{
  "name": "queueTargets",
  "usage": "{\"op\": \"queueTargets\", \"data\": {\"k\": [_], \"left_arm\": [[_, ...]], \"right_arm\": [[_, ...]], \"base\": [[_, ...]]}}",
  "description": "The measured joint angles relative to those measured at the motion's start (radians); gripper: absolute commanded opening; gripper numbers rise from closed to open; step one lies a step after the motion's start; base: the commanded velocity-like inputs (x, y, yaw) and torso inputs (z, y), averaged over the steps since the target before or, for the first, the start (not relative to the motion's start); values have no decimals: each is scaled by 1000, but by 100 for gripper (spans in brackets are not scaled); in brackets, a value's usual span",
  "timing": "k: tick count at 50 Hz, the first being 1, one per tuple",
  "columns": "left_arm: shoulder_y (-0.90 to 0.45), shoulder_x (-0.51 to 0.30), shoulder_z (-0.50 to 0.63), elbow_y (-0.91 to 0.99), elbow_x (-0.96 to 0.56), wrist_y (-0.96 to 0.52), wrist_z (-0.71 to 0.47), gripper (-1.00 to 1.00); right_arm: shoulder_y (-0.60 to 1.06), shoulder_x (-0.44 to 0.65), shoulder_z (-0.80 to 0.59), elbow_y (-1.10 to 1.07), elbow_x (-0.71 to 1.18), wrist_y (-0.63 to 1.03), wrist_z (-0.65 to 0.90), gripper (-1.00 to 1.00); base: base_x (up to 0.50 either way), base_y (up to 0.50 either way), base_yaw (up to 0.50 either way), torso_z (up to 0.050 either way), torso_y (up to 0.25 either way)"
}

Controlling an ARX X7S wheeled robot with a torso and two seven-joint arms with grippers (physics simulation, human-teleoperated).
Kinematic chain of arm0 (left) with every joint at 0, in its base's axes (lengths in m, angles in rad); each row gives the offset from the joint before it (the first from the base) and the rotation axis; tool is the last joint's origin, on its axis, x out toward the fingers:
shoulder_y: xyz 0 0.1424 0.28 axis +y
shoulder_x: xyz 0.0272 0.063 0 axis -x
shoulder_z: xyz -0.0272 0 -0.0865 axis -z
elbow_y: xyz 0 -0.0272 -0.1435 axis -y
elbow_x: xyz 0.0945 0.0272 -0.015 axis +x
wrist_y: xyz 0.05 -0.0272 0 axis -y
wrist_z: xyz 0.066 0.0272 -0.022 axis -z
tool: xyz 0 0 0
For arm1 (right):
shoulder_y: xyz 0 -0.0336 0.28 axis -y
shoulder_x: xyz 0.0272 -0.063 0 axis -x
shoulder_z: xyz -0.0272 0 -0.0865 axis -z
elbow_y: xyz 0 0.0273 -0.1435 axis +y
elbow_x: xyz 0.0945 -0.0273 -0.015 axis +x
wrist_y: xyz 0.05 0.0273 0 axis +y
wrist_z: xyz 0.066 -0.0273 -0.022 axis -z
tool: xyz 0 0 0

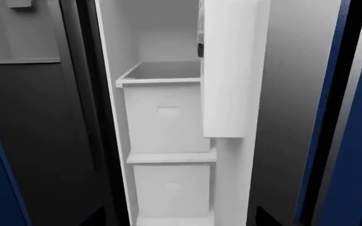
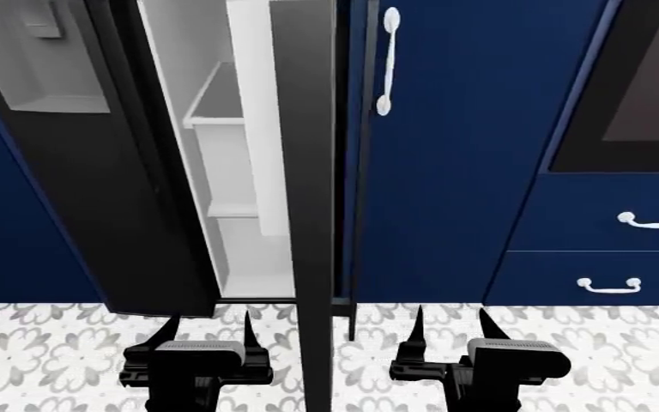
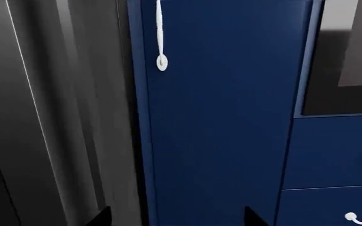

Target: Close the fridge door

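Fridge door (image 2: 305, 172) ajar, edge-on between 2 low grippers (left (image 2: 207, 330), right (image 2: 453, 324)), apparently untouched. Fingers spread on both, empty. White bins (image 1: 165, 117) inside; navy cabinet (image 2: 467, 146) just beside.

Left gripper (image 2: 208, 330) and right gripper (image 2: 450, 326): matte black bodies; each carries a grey ribbed block on top; jaws are two thin, tapering black prongs; no cables or markings visible.

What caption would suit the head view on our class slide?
Fridge door standing open edge-on between the left claw and right claw, both open, beside a navy cabinet door.
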Motion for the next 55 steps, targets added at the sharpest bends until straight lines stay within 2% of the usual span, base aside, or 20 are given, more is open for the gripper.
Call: {"op": "queueTargets", "data": {"k": [55], "left_arm": [[-9, -24, 32, -5, -28, 1, -30, 100]], "right_arm": [[4, 27, -33, 2, 29, -8, 32, 100]], "base": [[0, -303, 0, 0, 0]]}}
